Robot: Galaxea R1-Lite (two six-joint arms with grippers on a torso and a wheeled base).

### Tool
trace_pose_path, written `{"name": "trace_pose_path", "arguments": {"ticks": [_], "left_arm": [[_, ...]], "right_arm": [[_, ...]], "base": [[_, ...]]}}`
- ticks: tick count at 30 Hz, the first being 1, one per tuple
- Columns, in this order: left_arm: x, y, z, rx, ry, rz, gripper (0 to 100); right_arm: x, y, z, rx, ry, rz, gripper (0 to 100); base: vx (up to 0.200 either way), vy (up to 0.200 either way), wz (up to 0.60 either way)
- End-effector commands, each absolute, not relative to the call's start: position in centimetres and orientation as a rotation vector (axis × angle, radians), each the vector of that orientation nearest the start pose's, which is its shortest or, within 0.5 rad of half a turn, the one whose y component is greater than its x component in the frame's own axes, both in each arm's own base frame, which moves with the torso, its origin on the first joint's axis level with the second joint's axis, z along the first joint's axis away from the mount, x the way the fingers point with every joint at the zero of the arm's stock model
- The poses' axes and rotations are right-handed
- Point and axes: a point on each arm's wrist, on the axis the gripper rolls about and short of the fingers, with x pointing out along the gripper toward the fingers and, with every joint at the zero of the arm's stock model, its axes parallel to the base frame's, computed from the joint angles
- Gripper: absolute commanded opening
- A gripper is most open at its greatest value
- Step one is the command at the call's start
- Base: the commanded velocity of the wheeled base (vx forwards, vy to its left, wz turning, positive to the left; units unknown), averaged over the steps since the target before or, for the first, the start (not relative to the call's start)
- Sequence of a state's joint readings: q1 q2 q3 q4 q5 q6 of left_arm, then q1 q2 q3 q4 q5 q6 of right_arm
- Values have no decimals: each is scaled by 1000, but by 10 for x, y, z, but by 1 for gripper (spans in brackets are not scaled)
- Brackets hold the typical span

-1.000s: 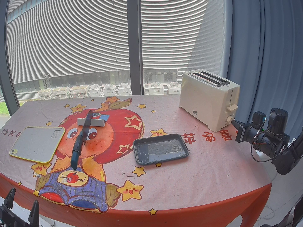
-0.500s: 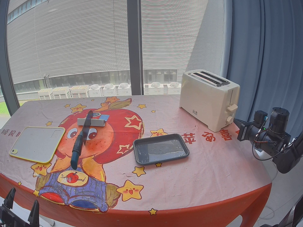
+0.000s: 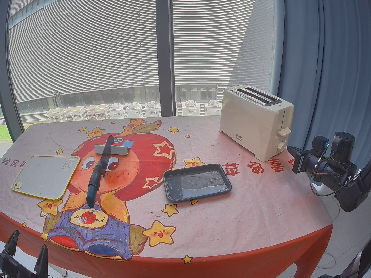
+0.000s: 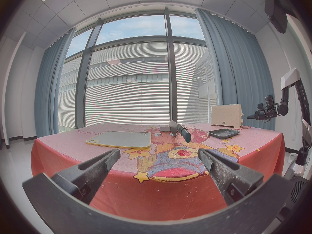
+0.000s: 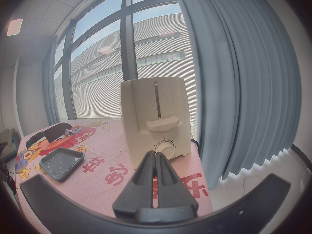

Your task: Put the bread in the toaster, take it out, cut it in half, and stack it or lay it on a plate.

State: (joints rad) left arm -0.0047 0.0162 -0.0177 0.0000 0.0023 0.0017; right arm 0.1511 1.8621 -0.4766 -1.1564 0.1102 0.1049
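Plainly, the head view looks down on the toaster at the far right of the bench, with its two top slots in sight. The right gripper is level with the control end. In the right wrist view that end faces the camera. The lever sits at the lower end of its slit, above a numbered dial. The jaws are pressed together, their tip just before the dial; whether it touches cannot be told.

The left wrist view takes the bench side-on from beyond its near edge, between the widely spread jaws of the left gripper.

A red and pink cloth printed with an apple-faced figure and stars covers the bench. A pale cutting board lies at the left. Just beside it a knife has its blade propped on a small grey block. A dark tray lies between knife and toaster.

Behind stands a tall window onto a louvred building, with blue-grey curtains at the right.
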Motion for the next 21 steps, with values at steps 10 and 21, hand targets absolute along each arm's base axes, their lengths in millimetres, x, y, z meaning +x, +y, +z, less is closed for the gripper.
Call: {"name": "trace_pose_path", "arguments": {"ticks": [10, 21], "left_arm": [[-22, 0, 76, 2, 15, -2, 100], [-22, 0, 76, 2, 15, -2, 100]], "right_arm": [[292, 45, 102, 95, 258, 311, 0], [307, 46, 97, 83, 251, 330, 0]], "base": [[0, 0, 0], [0, 0, 0]]}}
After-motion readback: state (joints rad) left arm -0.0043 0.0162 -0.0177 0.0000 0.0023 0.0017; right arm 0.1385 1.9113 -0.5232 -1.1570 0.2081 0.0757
